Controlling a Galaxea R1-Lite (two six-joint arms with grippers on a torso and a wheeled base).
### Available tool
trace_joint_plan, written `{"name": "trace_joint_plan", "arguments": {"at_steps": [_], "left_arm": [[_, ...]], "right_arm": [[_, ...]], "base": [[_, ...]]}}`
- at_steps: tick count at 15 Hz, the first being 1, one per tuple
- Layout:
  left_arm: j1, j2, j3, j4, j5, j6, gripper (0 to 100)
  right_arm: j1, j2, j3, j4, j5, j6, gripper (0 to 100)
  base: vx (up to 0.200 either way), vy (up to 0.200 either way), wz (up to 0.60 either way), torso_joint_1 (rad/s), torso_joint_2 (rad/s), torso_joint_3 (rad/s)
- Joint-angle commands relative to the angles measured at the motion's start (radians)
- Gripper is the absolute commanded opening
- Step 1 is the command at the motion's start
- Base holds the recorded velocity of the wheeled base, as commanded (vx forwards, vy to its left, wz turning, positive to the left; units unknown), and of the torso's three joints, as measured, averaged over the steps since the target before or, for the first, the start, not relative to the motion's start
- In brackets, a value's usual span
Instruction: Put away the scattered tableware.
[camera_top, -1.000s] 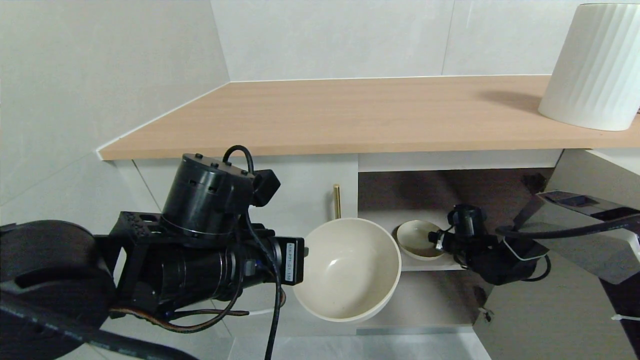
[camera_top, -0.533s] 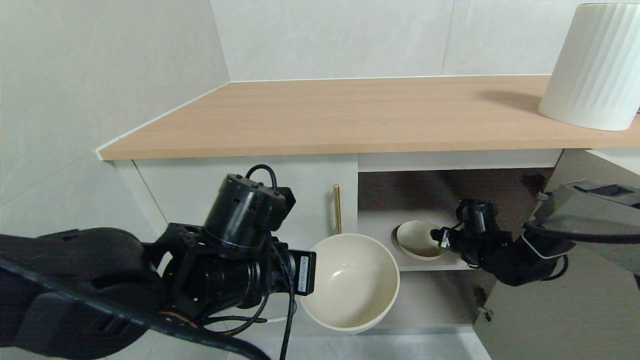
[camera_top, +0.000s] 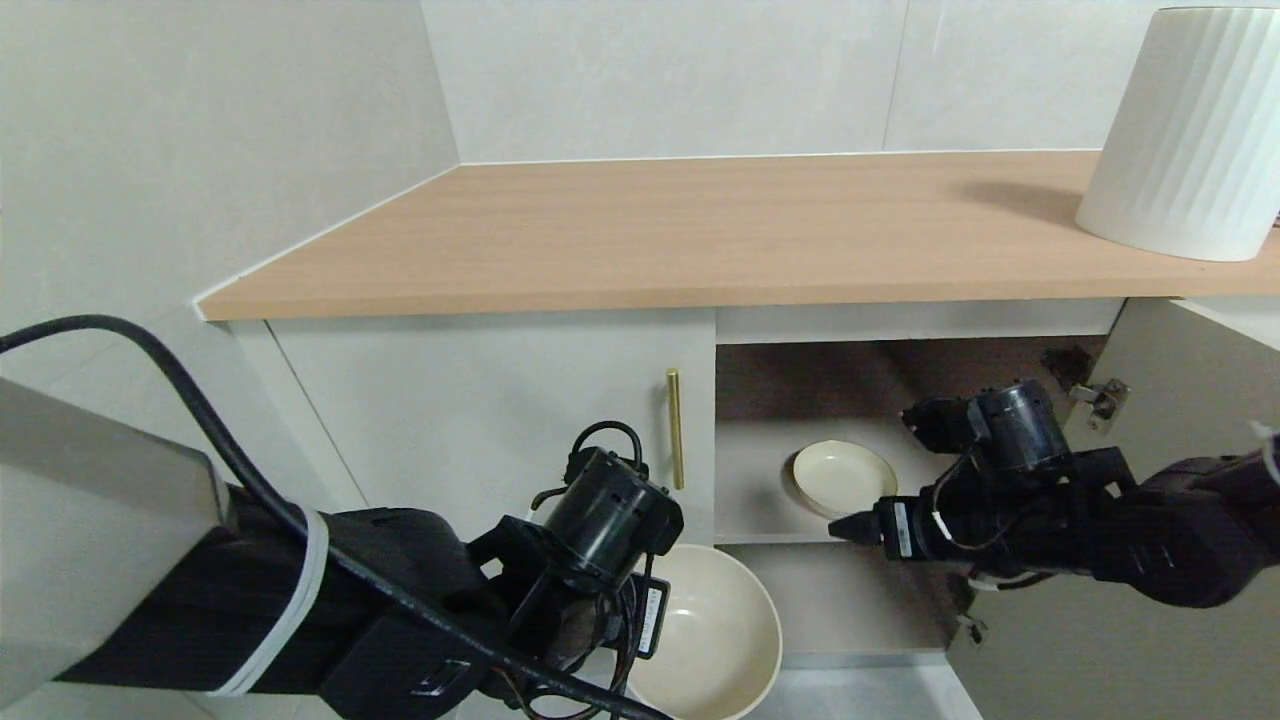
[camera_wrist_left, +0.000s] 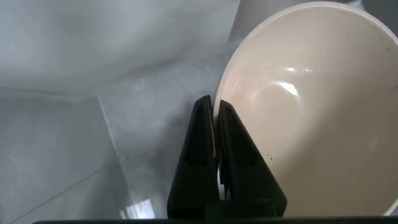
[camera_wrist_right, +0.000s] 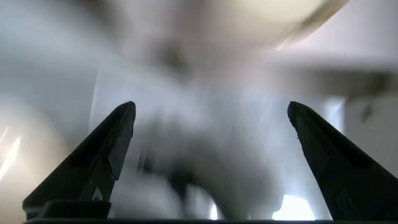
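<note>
cream bowl (camera_top: 705, 640) hangs low before the open cabinet (camera_top: 860, 600), its rim clamped in the left end effector (camera_wrist_left: 215, 109). right end effector (camera_wrist_right: 211, 112) stands with fingers apart near the shelved plate (camera_top: 843, 477). step in hand: stowing the bowl. next move: bring the right end effector down to the bowl and grip its rim, then let go with the left.

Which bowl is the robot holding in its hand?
The big deep bowl: the left hand pinches its rim. The small shallow dish just sits on the cupboard shelf.
</note>
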Motion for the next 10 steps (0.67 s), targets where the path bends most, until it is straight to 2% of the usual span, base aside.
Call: {"name": "trace_joint_plan", "arguments": {"at_steps": [1, 4, 10], "left_arm": [[-0.006, 0.023, 0.000, 0.000, 0.001, 0.000, 0], [-0.027, 0.023, -0.001, -0.002, 0.001, -0.002, 0], [-0.053, -0.001, -0.004, -0.009, -0.001, -0.005, 0]], "right_arm": [[0.093, -0.147, 0.024, 0.083, 0.025, -0.038, 100], [0.165, -0.132, 0.038, 0.114, 0.056, -0.038, 100], [0.200, -0.024, 0.029, 0.105, 0.070, -0.028, 100]], "base": [[0.000, 0.000, 0.00, 0.000, 0.00, 0.000], [0.000, 0.000, 0.00, 0.000, 0.00, 0.000], [0.000, 0.000, 0.00, 0.000, 0.00, 0.000]]}}
